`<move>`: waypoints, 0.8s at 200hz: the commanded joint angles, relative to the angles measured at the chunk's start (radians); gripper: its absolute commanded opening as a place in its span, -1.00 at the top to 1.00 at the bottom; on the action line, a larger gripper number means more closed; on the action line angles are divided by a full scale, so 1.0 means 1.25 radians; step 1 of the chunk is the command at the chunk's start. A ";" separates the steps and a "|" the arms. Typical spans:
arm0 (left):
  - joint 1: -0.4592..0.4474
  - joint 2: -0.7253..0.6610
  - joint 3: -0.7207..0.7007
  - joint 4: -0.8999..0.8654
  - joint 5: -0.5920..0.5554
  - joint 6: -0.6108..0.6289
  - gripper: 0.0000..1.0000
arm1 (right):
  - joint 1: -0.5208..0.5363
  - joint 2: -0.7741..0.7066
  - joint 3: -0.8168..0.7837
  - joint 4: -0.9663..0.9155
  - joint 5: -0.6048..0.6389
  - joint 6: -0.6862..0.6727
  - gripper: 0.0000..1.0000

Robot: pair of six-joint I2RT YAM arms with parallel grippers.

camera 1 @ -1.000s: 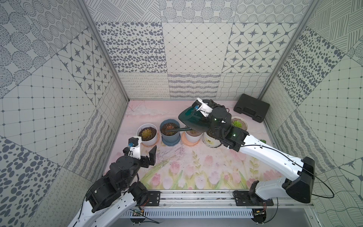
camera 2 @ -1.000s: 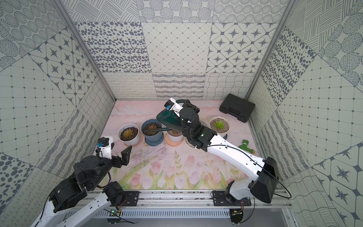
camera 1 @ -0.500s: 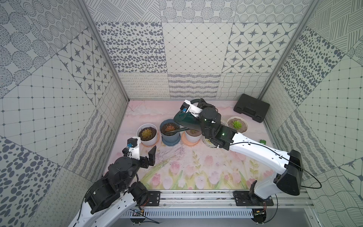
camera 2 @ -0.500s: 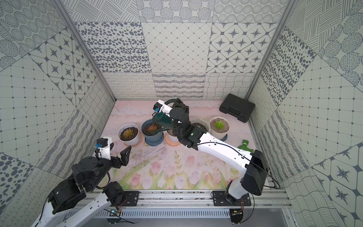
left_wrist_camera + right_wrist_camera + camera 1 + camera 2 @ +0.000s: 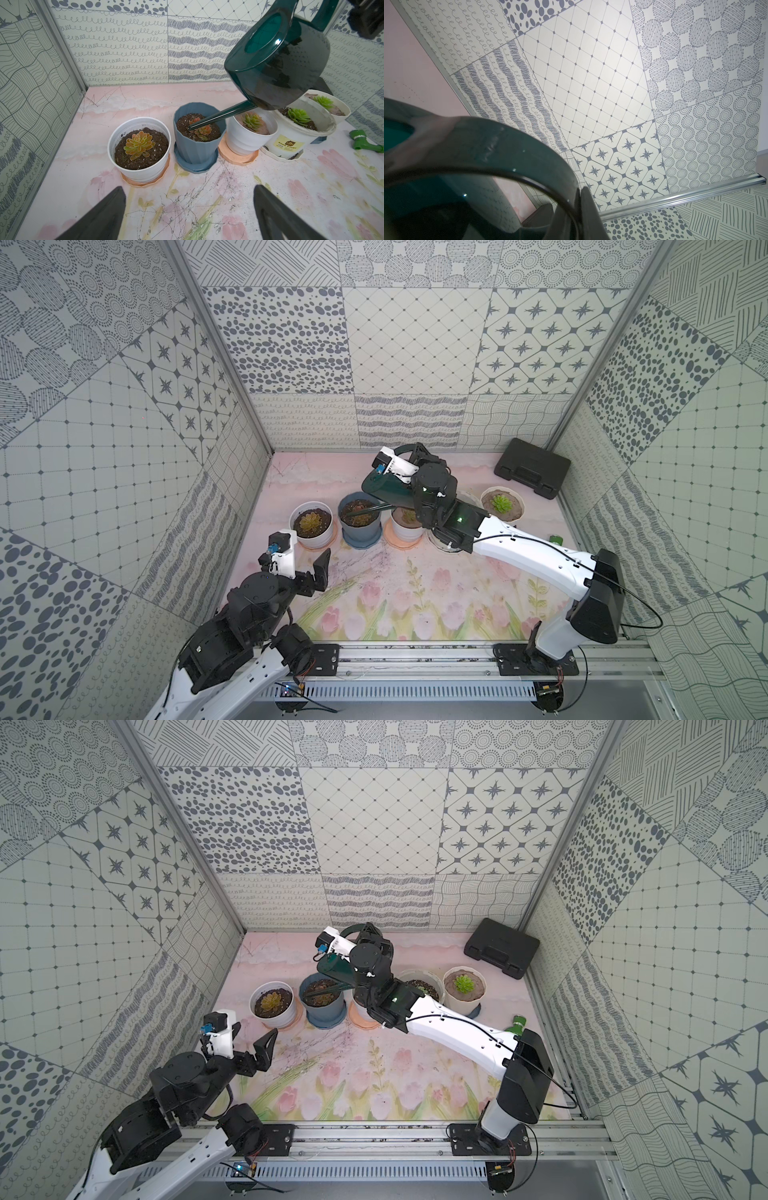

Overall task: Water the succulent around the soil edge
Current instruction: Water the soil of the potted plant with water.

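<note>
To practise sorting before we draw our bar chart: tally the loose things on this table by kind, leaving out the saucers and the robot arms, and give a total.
Potted succulents: 5
Watering can: 1
Black case: 1
Green hose fitting: 1
Total: 8

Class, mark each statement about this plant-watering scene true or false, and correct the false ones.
1. The right gripper grips the watering can by its handle. True.
2. The spout ends over the succulent. False: it ends over the blue pot.
3. The left gripper is open and empty. True.
4. The black case lies beside the left gripper. False: it lies in the far corner, close to the succulent.
</note>
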 commanded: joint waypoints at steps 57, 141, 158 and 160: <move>0.001 -0.005 0.000 0.010 0.020 0.001 -0.98 | -0.013 0.058 0.057 0.192 0.058 -0.057 1.00; 0.001 -0.002 -0.001 0.009 0.019 0.001 -0.98 | -0.032 0.044 0.055 0.204 0.073 -0.055 1.00; 0.000 -0.002 0.000 0.010 0.018 0.001 -0.98 | -0.035 0.045 0.049 0.226 0.076 -0.081 1.00; 0.001 -0.002 -0.001 0.010 0.018 0.000 -0.98 | -0.035 0.045 0.048 0.229 0.077 -0.084 1.00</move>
